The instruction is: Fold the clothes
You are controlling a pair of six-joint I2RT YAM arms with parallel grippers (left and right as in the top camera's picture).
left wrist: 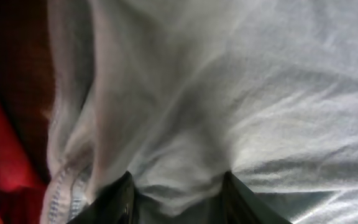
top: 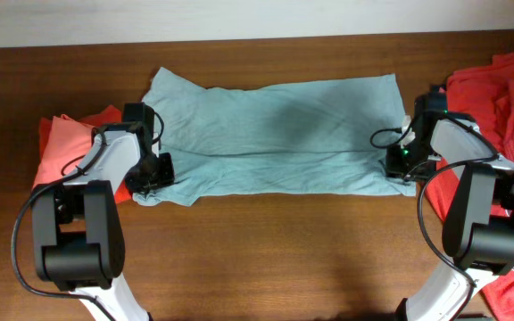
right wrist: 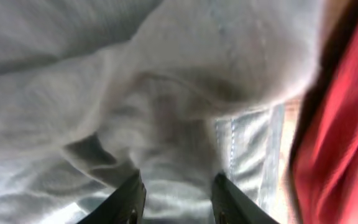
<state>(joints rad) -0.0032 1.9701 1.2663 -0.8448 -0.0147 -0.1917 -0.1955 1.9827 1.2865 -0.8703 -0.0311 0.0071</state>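
A light blue shirt (top: 275, 134) lies spread wide across the table. My left gripper (top: 154, 171) is pressed down on its lower left corner. In the left wrist view the fingers (left wrist: 178, 199) stand apart with a bulge of blue cloth (left wrist: 229, 93) between them. My right gripper (top: 402, 166) is down on the lower right corner. In the right wrist view its fingers (right wrist: 178, 199) also stand apart with bunched cloth (right wrist: 166, 93) and a stitched hem between them. Both grippers look open around the cloth.
A red garment (top: 65, 143) lies at the left edge, partly under my left arm, and shows in the left wrist view (left wrist: 5, 143). A pile of red clothes (top: 498, 94) sits at the right and shows in the right wrist view (right wrist: 344, 124). Bare wood table (top: 275, 250) runs along the front.
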